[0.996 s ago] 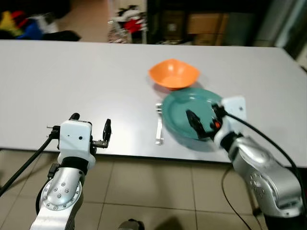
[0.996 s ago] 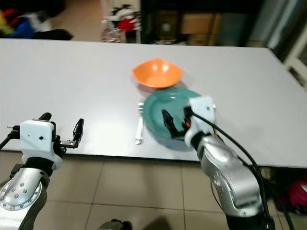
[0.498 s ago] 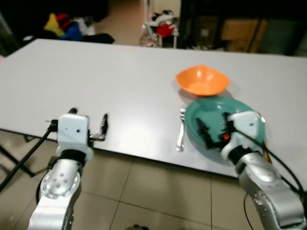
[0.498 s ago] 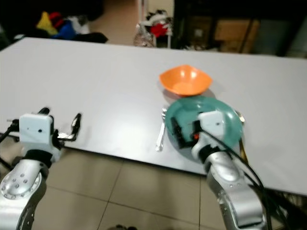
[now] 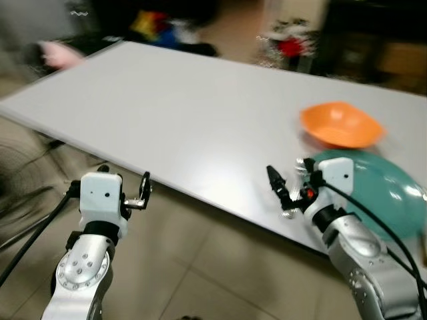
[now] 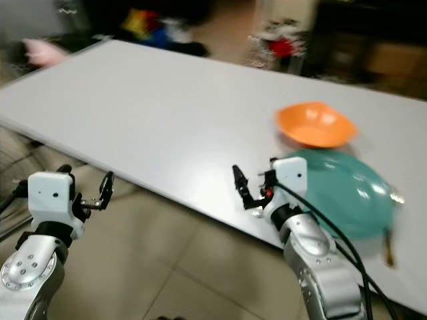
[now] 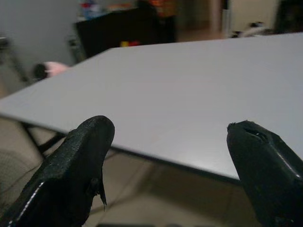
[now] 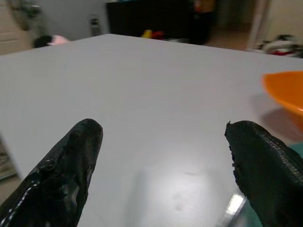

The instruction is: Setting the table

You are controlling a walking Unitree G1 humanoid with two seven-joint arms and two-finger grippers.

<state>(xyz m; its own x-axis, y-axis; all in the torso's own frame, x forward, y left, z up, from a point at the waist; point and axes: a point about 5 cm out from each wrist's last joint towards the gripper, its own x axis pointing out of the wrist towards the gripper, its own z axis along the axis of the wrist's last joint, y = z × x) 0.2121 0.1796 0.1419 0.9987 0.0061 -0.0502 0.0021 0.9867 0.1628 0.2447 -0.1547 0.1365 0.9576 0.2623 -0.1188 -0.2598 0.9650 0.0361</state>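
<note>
**Turning left, the place setting drops to my right**

My view has swung left since a second ago (camera, not dishes). My right gripper [image 5: 288, 190], fingers open and empty, has left the teal plate [image 6: 347, 193] for the bench [image 5: 167, 107] edge; orange bowl [image 6: 315, 124] beyond. Left gripper [image 5: 130, 193] open, short of the bench. The fork is too blurred to give its axis.

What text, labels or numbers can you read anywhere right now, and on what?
None readable.
Orange bowl, teal plate and white table: no markings seen.
White housings of the left gripper and right gripper: no print seen.
Background clutter: too blurred to read.
</note>
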